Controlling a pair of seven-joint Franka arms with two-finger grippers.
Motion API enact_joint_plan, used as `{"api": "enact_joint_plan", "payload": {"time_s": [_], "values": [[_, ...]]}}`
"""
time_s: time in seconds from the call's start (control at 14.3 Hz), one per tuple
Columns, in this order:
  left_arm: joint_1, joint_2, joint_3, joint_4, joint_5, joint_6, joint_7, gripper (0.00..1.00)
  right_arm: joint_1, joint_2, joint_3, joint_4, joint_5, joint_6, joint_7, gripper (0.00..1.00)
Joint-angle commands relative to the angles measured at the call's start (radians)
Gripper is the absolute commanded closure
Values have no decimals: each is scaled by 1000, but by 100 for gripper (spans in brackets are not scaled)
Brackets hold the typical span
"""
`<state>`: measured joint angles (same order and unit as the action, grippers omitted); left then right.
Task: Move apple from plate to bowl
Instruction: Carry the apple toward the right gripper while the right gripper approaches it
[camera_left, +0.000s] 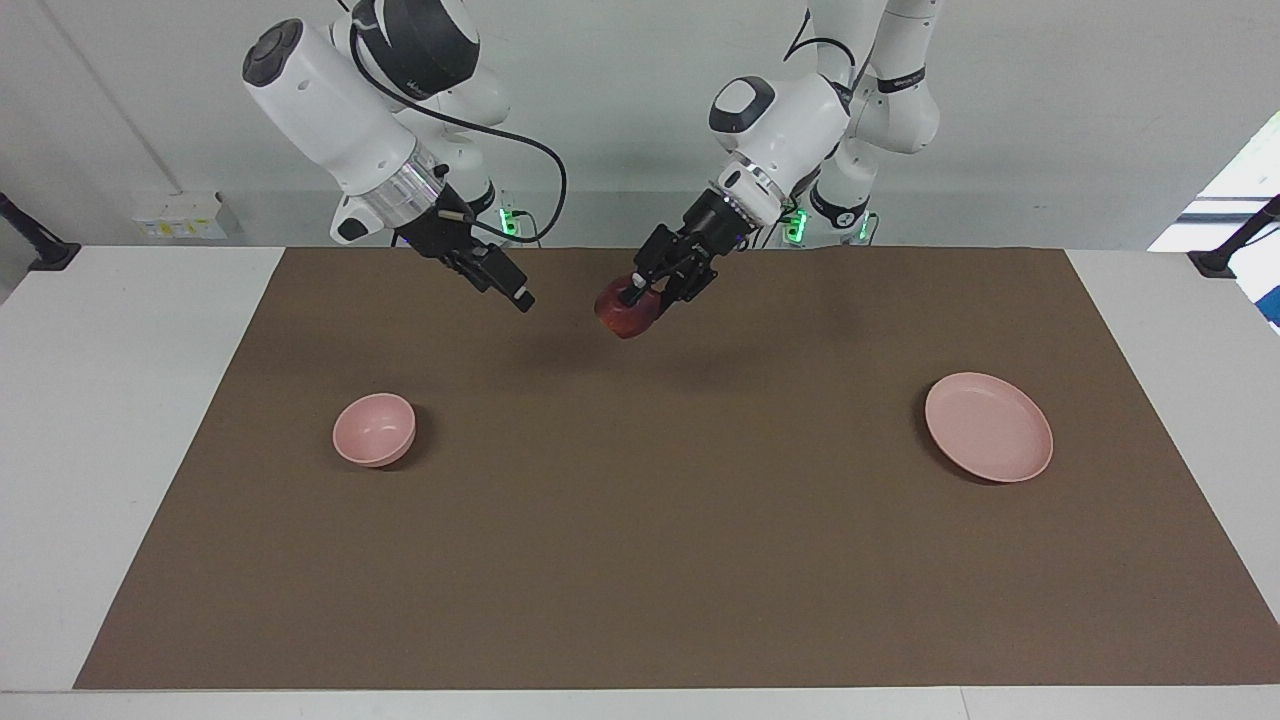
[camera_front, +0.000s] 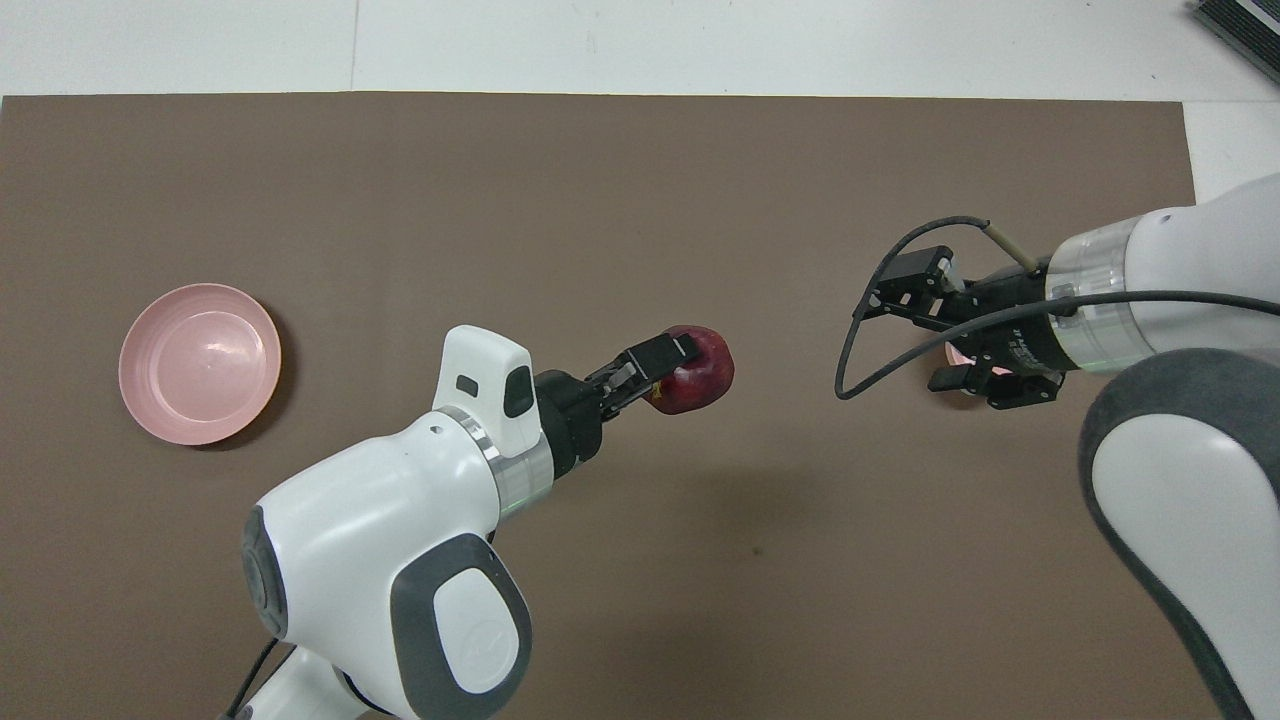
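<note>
The dark red apple (camera_left: 625, 315) is held in my left gripper (camera_left: 647, 290), which is shut on it and holds it up in the air over the middle of the brown mat. In the overhead view the apple (camera_front: 705, 375) sticks out past the left gripper (camera_front: 678, 364). The pale pink plate (camera_left: 988, 426) lies bare toward the left arm's end of the table; it also shows in the overhead view (camera_front: 200, 363). The small pink bowl (camera_left: 374, 429) stands toward the right arm's end. My right gripper (camera_left: 505, 280) is open and raised; in the overhead view the right gripper (camera_front: 915, 335) covers most of the bowl (camera_front: 957, 355).
A brown mat (camera_left: 640, 560) covers most of the white table (camera_left: 120, 450). A black cable (camera_front: 850, 340) loops from the right wrist.
</note>
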<state>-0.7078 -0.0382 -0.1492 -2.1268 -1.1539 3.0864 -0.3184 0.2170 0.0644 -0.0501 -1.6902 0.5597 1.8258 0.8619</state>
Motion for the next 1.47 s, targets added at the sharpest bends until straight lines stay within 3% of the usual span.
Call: {"api": "enact_joint_plan", "payload": {"time_s": [0.0, 0.7, 1.4], "values": [[-16, -2, 0, -2, -27, 40, -4, 100, 24, 57, 1, 92, 20, -10, 35, 0], [-27, 11, -29, 21, -43, 139, -7, 100, 104, 98, 24, 95, 48, 21, 39, 0], [-27, 11, -35, 21, -49, 159, -8, 100, 143, 101, 24, 83, 48, 3, 51, 0]]}}
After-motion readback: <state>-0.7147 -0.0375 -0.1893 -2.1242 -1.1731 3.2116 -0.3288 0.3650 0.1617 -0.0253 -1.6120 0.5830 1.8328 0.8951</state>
